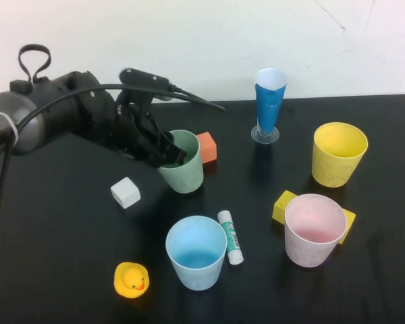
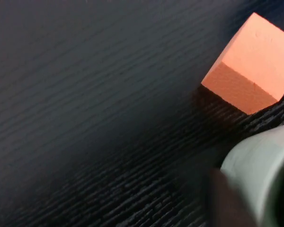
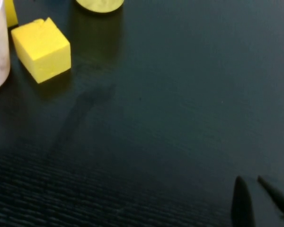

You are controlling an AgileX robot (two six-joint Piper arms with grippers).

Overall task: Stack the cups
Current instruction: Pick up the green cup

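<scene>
1. High view: left gripper (image 1: 167, 154) is at the rim of the green cup (image 1: 183, 162), mid-surface w/ its left arm reaching in from the left. One finger looks to dip inside the mouth, the other outside the wall, so the fingers appear to be closing on the rim; prob a rim pinch bc the tapered wall is too wide to span.
2. Green cup tilts slightly toward the gripper. Orange cube (image 1: 206, 147) sits just beside it on the far side; white cube (image 1: 125, 192) near, on its left.
3. Left wrist view: pale cup wall (image 2: 255, 165) close up w/ orange cube (image 2: 251, 71) just beyond, dark surface (image 2: 85, 94) under both.
4. Other cups all stand upright, mouths up, apart from each other: blue cup (image 1: 197, 252) nearest the green one, toward the front; pink cup (image 1: 314, 229) right of it, against a yellow block (image 1: 283, 204); yellow cup (image 1: 338, 154) further back right. None nested yet, so stacking looks barely begun.
5. Glue stick (image 1: 231, 236) lies just beside the blue cup; rubber duck (image 1: 131, 279) front left; tall blue cone glass (image 1: 268, 104) at the back.
6. Right gripper (image 3: 260, 201): only dark fingertips show in right wrist view, high over bare surface, looking close together; arm isn't in high view, prob parked.
</scene>
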